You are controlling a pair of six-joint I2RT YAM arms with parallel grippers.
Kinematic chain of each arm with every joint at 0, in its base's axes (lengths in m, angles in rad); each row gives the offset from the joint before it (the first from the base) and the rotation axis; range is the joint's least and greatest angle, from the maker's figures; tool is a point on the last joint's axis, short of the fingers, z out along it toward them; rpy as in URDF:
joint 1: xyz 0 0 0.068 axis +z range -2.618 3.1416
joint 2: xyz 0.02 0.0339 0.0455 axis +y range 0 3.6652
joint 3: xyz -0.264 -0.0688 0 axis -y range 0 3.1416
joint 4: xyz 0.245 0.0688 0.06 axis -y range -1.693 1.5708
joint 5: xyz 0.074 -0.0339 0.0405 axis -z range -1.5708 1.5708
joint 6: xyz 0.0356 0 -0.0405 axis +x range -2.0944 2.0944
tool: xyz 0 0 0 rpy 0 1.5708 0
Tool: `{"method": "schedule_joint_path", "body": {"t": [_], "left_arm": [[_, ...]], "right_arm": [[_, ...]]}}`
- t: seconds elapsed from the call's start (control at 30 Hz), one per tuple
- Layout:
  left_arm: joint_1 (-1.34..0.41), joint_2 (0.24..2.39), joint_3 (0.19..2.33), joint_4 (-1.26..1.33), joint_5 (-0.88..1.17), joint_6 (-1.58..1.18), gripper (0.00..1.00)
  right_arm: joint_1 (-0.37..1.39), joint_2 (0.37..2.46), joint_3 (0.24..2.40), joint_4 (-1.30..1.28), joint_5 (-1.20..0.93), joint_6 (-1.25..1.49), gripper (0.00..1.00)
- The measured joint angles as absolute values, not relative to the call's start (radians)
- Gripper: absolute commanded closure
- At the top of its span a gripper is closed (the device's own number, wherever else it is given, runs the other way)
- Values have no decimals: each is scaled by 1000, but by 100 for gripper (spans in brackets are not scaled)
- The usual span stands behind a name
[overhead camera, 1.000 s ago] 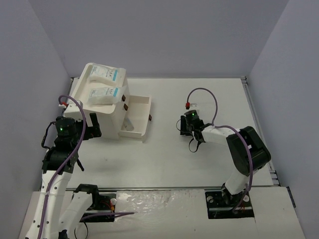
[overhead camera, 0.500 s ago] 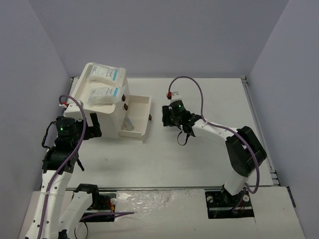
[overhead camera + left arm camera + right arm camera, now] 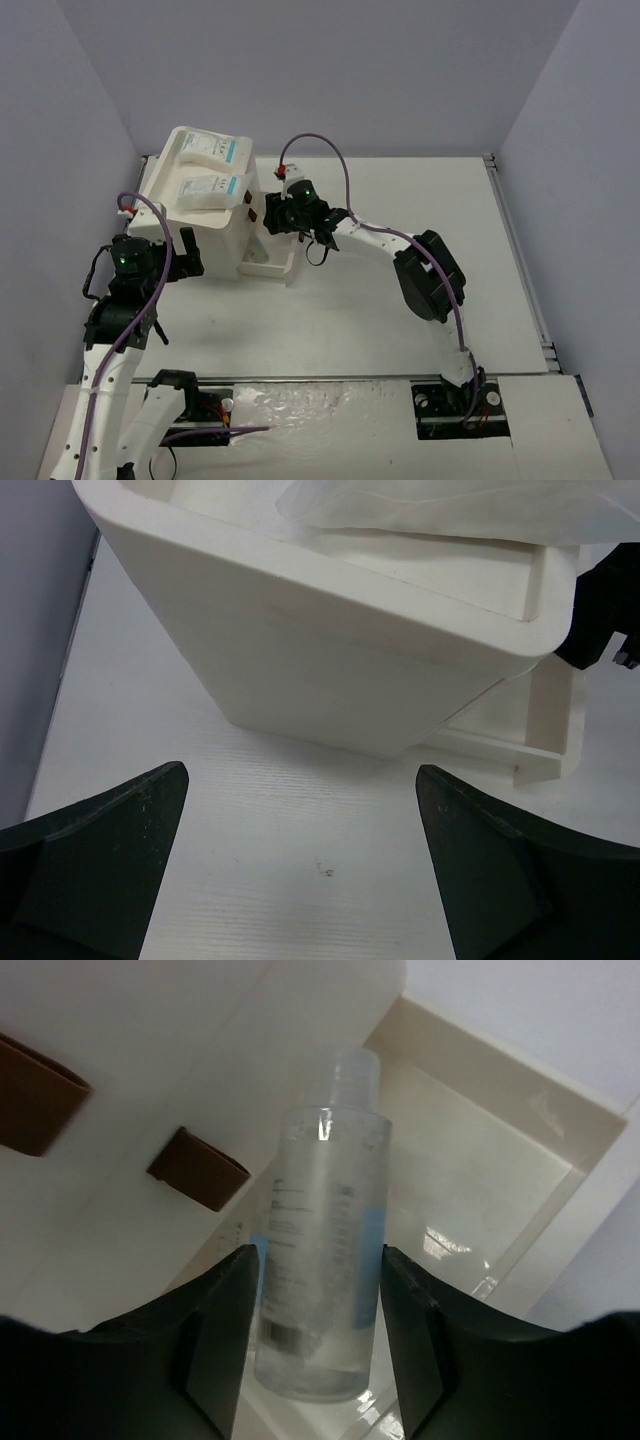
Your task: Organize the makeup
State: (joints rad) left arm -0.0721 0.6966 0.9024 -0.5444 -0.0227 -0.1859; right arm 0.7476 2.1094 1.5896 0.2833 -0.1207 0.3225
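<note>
My right gripper (image 3: 320,1345) is shut on a small clear tube (image 3: 325,1260) with a light blue label and holds it over the open drawer (image 3: 480,1200) of the white box. In the top view this gripper (image 3: 275,218) is at the drawer (image 3: 288,212), and the tube is hidden there. Two flat white packets with teal labels (image 3: 213,148) (image 3: 210,190) lie on top of the box (image 3: 215,235). My left gripper (image 3: 300,870) is open and empty, high over the table by the box's left side (image 3: 320,670). Brushes and a brown stick are not in view.
Two dark red drawer knobs (image 3: 198,1168) (image 3: 35,1095) show on the box front beside the tube. The grey side wall (image 3: 70,150) stands close to the box on the left. The right arm's black wrist (image 3: 605,610) shows at the drawer in the left wrist view.
My right arm has swung left across the table from the middle to the open drawer, with the tube in its grip. The left arm has not moved.
</note>
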Motion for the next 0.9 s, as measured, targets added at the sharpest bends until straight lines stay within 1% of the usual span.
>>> {"method": "schedule_joint_path", "body": {"t": [0.1, 0.23, 0.33, 0.47, 0.57, 0.7, 0.8, 0.9], "left_arm": [[-73, 694, 902, -545, -22, -186, 3], [-73, 691, 902, -545, -22, -186, 3], [-73, 690, 902, -545, -22, -186, 3], [-73, 690, 902, -545, -22, -186, 3], [-74, 690, 902, -545, -22, -186, 3], [-79, 690, 902, -545, -21, -186, 3], [-79, 690, 902, -545, -18, -186, 3], [-80, 690, 902, -546, -18, -186, 3]], "right_arm": [[753, 2142, 1594, 266, -117, 319, 38], [757, 2128, 1589, 263, -87, 288, 35], [755, 2060, 1538, 250, -26, 238, 34], [731, 1909, 1430, 221, 52, 175, 32], [644, 1756, 1303, 196, 82, 148, 31], [441, 1607, 1156, 178, 90, 130, 31], [306, 1579, 1082, 154, 61, 129, 32], [237, 1600, 1045, 120, -2, 133, 32]]}}
